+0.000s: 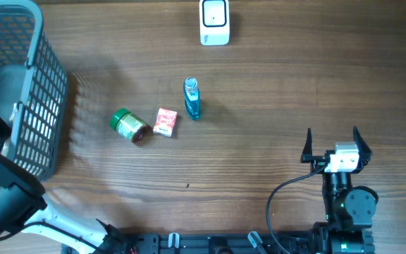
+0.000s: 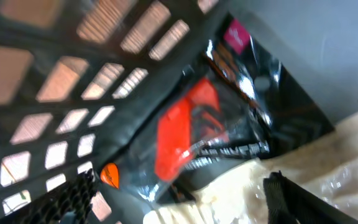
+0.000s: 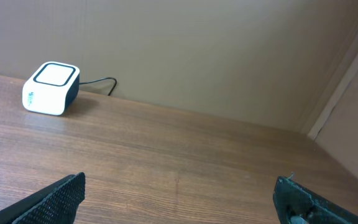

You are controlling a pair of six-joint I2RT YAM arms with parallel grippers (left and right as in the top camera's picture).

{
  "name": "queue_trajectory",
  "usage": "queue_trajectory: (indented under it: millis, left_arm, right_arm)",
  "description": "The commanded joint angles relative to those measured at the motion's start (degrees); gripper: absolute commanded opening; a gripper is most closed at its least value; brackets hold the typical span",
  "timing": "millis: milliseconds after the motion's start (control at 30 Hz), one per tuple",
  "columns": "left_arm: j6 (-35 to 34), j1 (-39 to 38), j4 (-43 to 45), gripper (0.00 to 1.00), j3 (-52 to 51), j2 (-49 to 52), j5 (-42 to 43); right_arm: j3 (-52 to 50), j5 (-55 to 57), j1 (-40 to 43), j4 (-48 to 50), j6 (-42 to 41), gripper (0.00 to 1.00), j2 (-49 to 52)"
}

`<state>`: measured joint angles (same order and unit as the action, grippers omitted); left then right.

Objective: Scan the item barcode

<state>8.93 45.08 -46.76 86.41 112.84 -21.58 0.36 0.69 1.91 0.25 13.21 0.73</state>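
Looking past my left claw (image 2: 180,182), I see its two fingers spread wide, holding nothing. Just ahead of them lies a black and red packet (image 2: 185,134), down inside the basket (image 1: 44,106). Its long side runs slanted, low left to high right, so I think the claw must turn to pinch across it. A pale plastic bag (image 2: 328,165) touches its low edge. Out on the surface (image 1: 259,106) sit a green jar (image 1: 129,125), a small red box (image 1: 165,121) and a blue bottle (image 1: 192,97). The white scanner (image 1: 214,21) is far off. My right claw (image 1: 333,134) is wide and empty, much farther from the basket.
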Motion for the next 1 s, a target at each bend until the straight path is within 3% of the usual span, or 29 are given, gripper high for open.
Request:
queue_trajectory:
  millis: [0, 233, 300, 367, 467, 533, 600, 633, 967]
  left_arm:
    - [3.85, 1.7, 1.92, 0.89, -0.39, 1.07, 0.37]
    - [18.36, 4.0, 3.76, 0.91, -0.39, 6.12, 12.17]
    - [21.16, 4.0, 4.0, 0.83, -0.39, 6.71, 12.11]
    - [21.11, 4.0, 5.31, 0.68, -0.39, 6.75, 12.11]
    - [21.09, 4.0, 5.84, 0.57, -0.37, 6.75, 11.67]
    - [21.09, 3.93, 5.42, 0.6, -0.37, 6.64, 10.1]
    - [21.05, 3.82, 5.18, 0.79, -0.37, 6.38, 9.55]
    - [21.07, 3.65, 4.79, 1.0, -0.37, 6.05, 9.53]
    - [21.2, 2.01, 1.25, 1.0, -0.31, 1.88, 11.93]
  right_arm:
    - [-0.04, 0.59, -0.11, 0.24, 0.35, 1.0, -0.46]
    - [-0.04, 0.59, -0.11, 0.24, 0.33, 1.0, -0.46]
    - [-0.04, 0.59, -0.11, 0.24, 0.33, 1.0, -0.46]
    - [-0.04, 0.59, -0.11, 0.24, 0.33, 1.0, -0.46]
    - [-0.04, 0.59, -0.11, 0.24, 0.33, 1.0, -0.46]
    - [-0.04, 0.59, -0.11, 0.24, 0.33, 1.0, -0.46]
    - [-0.04, 0.59, -0.11, 0.24, 0.33, 1.0, -0.46]
    - [-0.04, 0.59, -0.11, 0.24, 0.35, 1.0, -0.46]
    - [-0.04, 0.59, -0.11, 0.24, 0.33, 1.0, -0.46]
